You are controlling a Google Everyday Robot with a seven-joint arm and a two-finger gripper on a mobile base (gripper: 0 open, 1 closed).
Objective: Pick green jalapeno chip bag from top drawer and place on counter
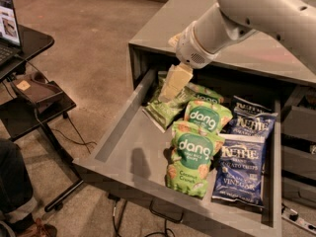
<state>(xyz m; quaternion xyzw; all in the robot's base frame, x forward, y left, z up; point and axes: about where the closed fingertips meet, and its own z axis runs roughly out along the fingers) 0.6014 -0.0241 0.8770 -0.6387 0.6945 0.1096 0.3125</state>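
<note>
The gripper hangs in the open top drawer, tip at the green jalapeno chip bag; open or closed, cannot tell.

Smooth plastic tool over crinkly olive foil bag, matt metal drawer

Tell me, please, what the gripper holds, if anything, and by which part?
Nothing: the gripper is at the far end of the olive-green chip bag in the drawer; no grip shows.
</note>
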